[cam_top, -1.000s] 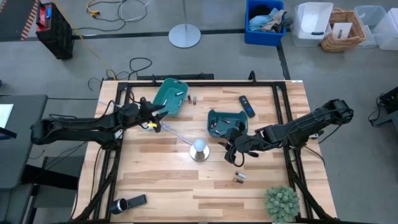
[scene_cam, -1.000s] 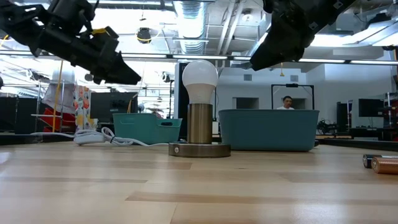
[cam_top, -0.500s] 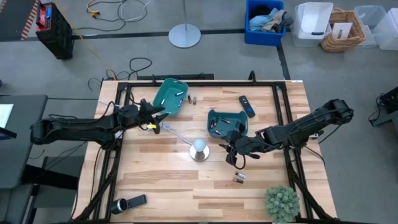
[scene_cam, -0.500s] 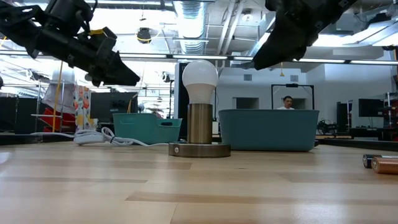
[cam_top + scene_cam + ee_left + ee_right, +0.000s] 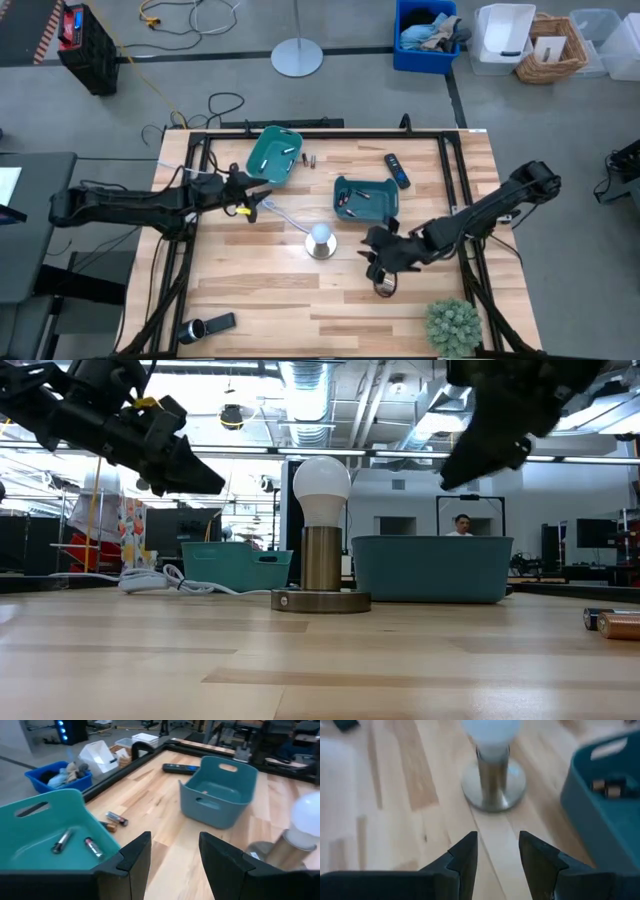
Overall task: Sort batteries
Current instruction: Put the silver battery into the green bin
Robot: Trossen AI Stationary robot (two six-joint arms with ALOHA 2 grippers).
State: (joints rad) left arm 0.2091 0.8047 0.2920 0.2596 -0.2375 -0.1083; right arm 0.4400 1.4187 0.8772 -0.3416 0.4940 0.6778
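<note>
Batteries (image 5: 384, 287) on the counter (image 5: 280, 300) are next: my right tool (image 5: 378, 268), released, hovers above; I must lower and grasp one.

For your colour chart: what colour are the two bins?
Teal bins; left wrist view shows it best.

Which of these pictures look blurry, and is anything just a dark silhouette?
Right wrist view: the lamp and teal bin are smeared by blur. Low view: both arms read as black silhouettes against bright ceiling lights. High view: evenly lit and sharp.
</note>
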